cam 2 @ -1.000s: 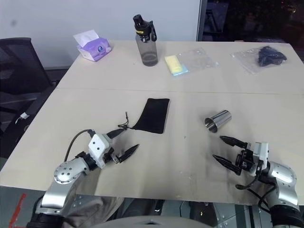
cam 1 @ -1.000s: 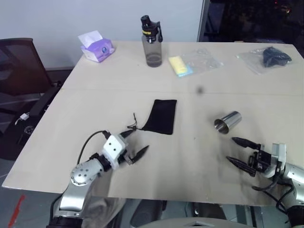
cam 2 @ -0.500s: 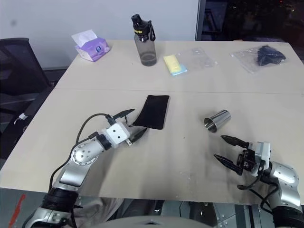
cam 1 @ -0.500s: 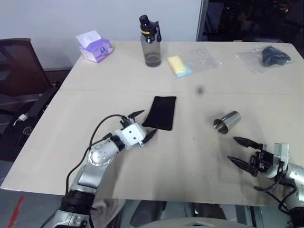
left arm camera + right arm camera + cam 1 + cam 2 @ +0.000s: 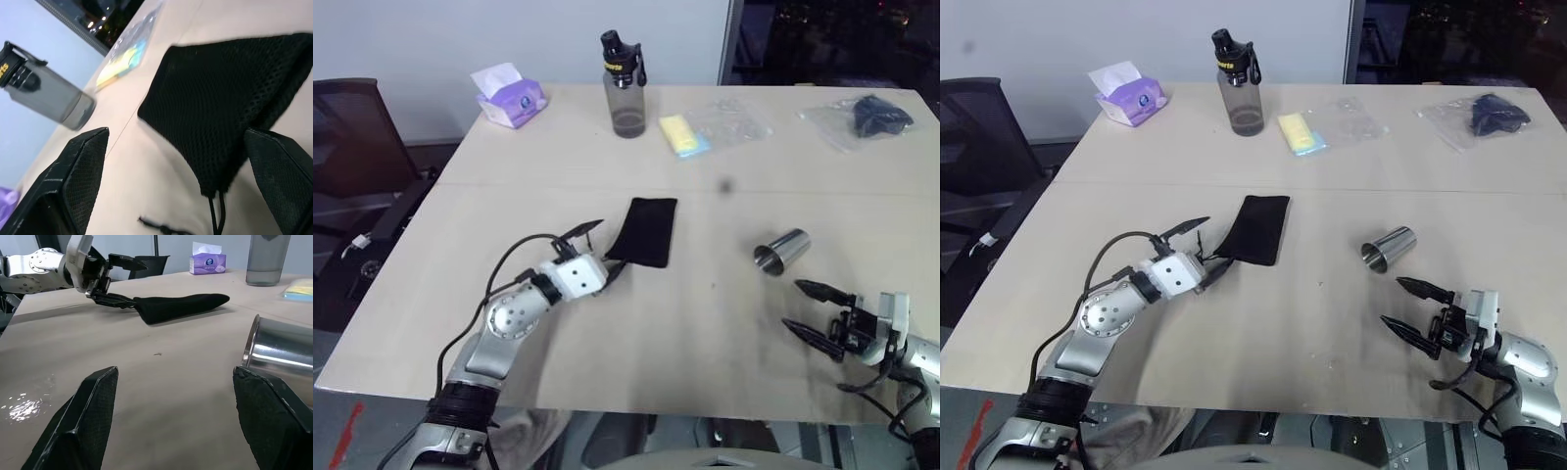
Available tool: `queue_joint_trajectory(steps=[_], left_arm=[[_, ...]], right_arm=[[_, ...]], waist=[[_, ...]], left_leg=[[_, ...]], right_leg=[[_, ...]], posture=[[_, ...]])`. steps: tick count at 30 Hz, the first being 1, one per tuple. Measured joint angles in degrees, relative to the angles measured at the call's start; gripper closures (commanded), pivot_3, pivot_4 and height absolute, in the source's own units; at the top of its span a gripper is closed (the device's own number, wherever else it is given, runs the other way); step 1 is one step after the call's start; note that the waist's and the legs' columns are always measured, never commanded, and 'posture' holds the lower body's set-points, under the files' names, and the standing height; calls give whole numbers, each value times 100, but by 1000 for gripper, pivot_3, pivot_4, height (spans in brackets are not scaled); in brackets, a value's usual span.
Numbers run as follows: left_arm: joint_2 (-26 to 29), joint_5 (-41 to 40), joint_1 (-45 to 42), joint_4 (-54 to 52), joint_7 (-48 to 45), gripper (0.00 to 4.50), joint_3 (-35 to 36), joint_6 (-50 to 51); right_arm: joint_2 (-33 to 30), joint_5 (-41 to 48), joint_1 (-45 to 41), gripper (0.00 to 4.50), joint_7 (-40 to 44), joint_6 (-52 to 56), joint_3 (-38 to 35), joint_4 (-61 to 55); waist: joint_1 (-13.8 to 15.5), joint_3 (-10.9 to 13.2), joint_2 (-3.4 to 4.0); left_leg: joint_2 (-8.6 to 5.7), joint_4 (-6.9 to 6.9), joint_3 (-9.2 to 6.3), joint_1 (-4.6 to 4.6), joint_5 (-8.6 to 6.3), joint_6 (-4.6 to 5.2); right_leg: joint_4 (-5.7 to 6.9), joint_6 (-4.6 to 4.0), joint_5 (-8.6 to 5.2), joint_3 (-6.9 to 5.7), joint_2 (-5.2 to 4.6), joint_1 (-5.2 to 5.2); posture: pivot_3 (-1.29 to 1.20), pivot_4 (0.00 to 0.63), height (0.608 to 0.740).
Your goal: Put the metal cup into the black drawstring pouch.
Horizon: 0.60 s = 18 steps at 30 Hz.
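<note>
The metal cup (image 5: 781,251) lies on its side right of the table's middle, its open mouth facing the front edge. The black drawstring pouch (image 5: 646,232) lies flat at the centre, its cord end (image 5: 215,220) nearest me. My left gripper (image 5: 610,247) is open and level, and the pouch's near corner (image 5: 220,107) sits between its two fingers. Near the front right edge, my right gripper (image 5: 792,305) is open just short of the cup (image 5: 281,357), with nothing between its fingers.
At the back of the table stand a grey water bottle (image 5: 626,88), a purple tissue pack (image 5: 512,96), a yellow sponge (image 5: 683,135) on clear plastic, and a dark item in a clear bag (image 5: 871,117). A chair (image 5: 352,137) is off the left side.
My left gripper has moved forward from the front left up to the pouch's cord end and rolled, so its fingers now straddle that end. The right gripper and the cup have stayed put.
</note>
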Motion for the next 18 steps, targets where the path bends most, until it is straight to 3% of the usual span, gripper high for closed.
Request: queue_joint_trajectory(steps=[18], left_arm=[[99, 973, -890, 857, 667, 0, -470, -867]], right_arm=[[15, 0, 264, 723, -246, 50, 0, -386]], waist=[[-1, 0, -1]], left_leg=[[-1, 5, -1, -1, 1, 0]], right_leg=[[1, 16, 9, 1, 2, 0]], posture=[[0, 150, 740]])
